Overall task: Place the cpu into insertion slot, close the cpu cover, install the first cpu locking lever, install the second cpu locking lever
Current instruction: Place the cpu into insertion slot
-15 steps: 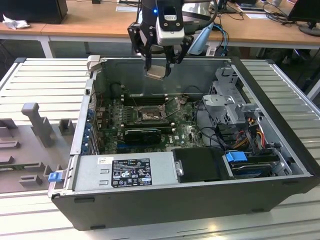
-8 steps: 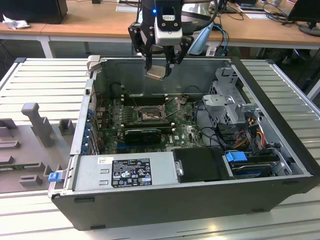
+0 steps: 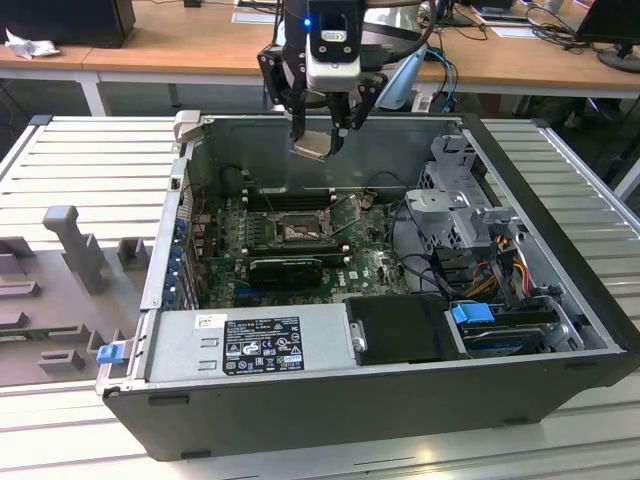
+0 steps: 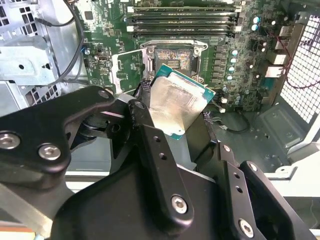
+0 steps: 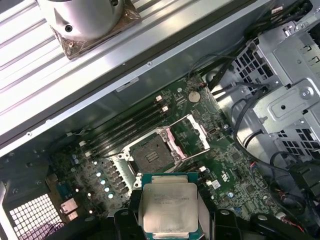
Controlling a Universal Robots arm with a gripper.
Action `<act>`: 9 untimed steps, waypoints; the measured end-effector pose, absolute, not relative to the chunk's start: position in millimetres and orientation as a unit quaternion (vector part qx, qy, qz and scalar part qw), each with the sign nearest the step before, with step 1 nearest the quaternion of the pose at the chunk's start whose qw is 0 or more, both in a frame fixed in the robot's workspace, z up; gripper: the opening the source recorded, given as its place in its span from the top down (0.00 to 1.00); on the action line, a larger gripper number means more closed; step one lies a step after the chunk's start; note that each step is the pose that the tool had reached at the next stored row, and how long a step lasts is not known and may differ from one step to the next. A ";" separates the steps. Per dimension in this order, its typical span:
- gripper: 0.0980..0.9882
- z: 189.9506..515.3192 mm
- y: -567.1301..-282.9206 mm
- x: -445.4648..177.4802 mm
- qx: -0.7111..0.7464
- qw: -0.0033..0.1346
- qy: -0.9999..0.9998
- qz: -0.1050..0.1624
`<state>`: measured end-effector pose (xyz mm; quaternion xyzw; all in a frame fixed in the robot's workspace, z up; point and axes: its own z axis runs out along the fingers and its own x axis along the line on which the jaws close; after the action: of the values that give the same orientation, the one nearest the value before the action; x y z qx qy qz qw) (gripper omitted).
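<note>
Aloft, the pincer (image 3: 320, 130) grips the silver-topped, green-edged cpu (image 5: 170, 206).

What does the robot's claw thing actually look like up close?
The gripper has a pale silver-white body with a small blue light glowing on it. Its fingers are chunky matte-black linkage bars, jointed with round silver screws. Dark cables loop away behind the wrist.
</note>
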<state>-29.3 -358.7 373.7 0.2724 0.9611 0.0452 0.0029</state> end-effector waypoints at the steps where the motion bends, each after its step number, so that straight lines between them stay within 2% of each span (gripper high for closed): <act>1: 0.52 373.7 -358.7 -29.3 0.275 0.003 0.960 0.045; 9: 0.52 372.9 -358.7 -29.3 0.328 0.006 0.944 0.045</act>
<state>-29.3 -358.7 372.9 0.3281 0.9436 0.0450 0.0056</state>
